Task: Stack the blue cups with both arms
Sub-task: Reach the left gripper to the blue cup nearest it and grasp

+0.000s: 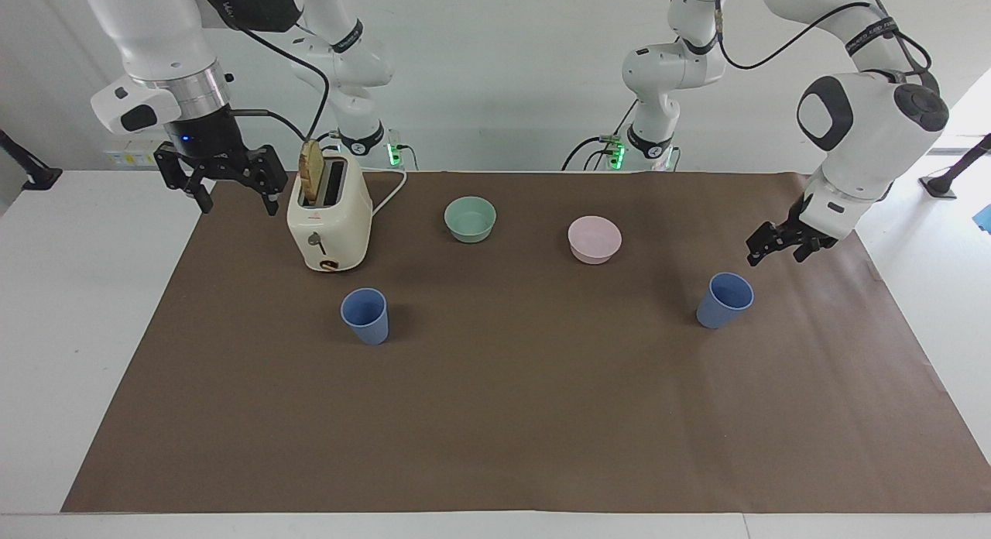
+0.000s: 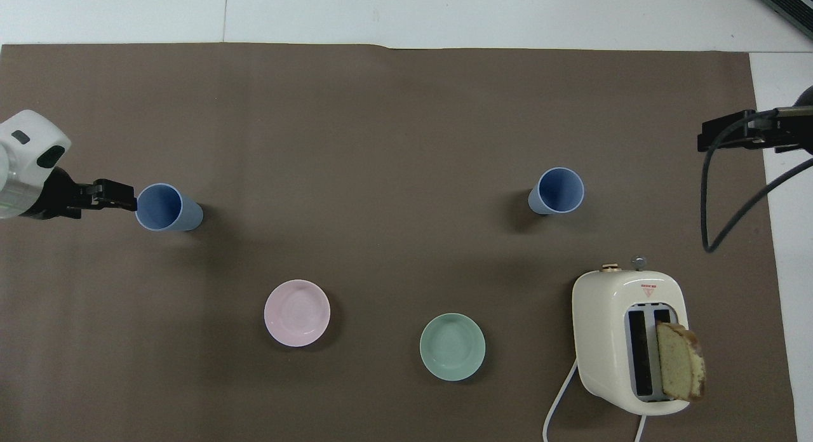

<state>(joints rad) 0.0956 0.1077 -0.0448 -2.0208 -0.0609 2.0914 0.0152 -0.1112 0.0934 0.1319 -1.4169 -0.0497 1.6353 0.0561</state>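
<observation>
Two blue cups stand upright and apart on the brown mat [image 1: 503, 415]. One cup [image 1: 725, 300] [image 2: 168, 207] is toward the left arm's end. The other cup [image 1: 365, 315] [image 2: 557, 190] is toward the right arm's end, farther from the robots than the toaster. My left gripper [image 1: 776, 252] [image 2: 117, 195] is open and empty. It hangs straight down in the air over the mat just beside the first cup, above its rim and not touching it. My right gripper [image 1: 238, 202] [image 2: 714, 137] is open and empty. It waits in the air over the mat's edge beside the toaster.
A cream toaster [image 1: 329, 218] [image 2: 625, 340] with a slice of bread [image 1: 311, 172] in one slot stands near the right arm. A green bowl [image 1: 470, 218] [image 2: 452, 347] and a pink bowl [image 1: 594, 238] [image 2: 296, 313] sit between the cups and the robots.
</observation>
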